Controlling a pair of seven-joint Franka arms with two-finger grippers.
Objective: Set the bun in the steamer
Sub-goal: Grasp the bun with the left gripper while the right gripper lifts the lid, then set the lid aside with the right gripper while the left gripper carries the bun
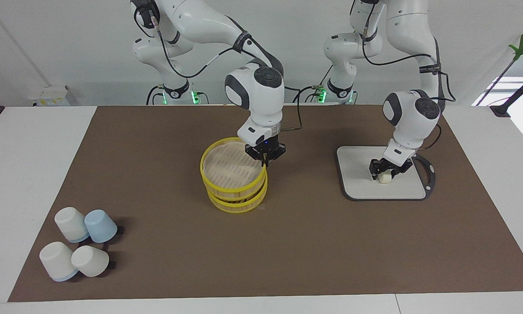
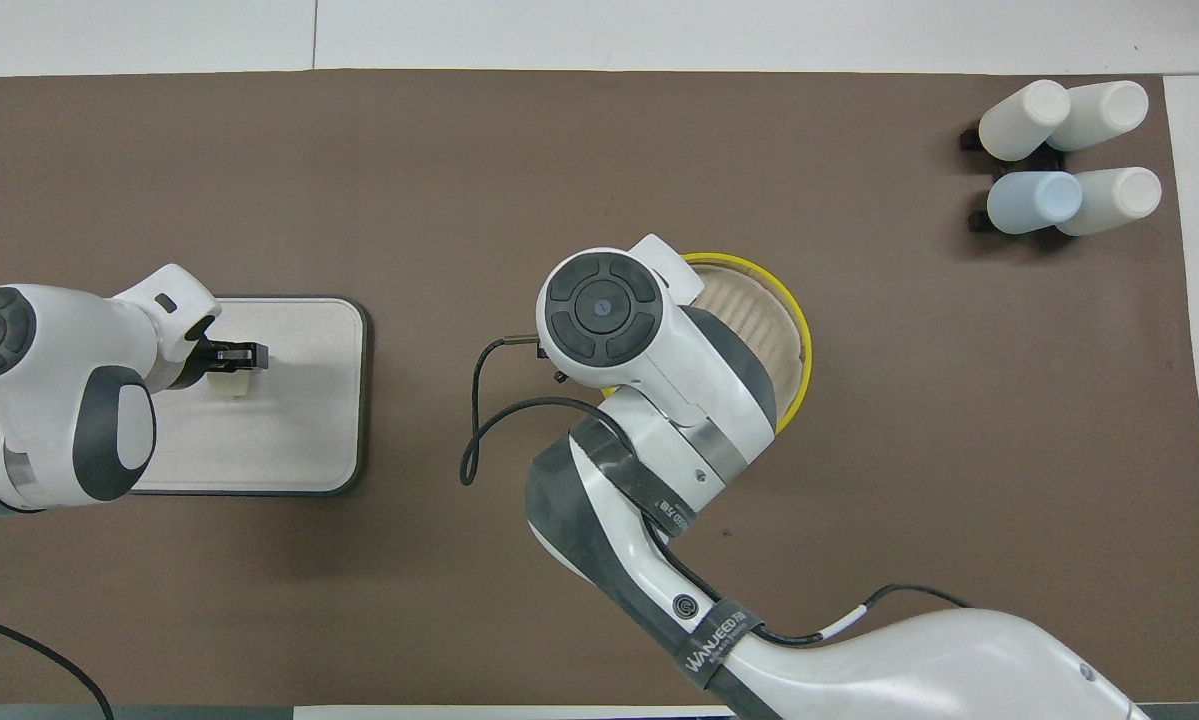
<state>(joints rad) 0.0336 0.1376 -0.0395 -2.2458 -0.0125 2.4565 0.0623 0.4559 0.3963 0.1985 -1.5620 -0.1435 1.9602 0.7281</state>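
Left gripper (image 1: 387,173) is down on the grey board (image 1: 357,183), its fingers around the bun (image 1: 385,178), which sits on the board right between them; how firmly they pinch it I cannot tell from across the table. Right gripper (image 1: 264,159) is clamped on the rim of the steamer's top tier (image 1: 226,168), tilting it up off the lower steamer (image 1: 237,204).

From above, left gripper (image 2: 234,358) covers the bun (image 2: 227,382), whose long axis I cannot make out. Steamer (image 2: 797,345) lies mid-table, so the carry runs sideways. Right gripper hides under its own wrist.
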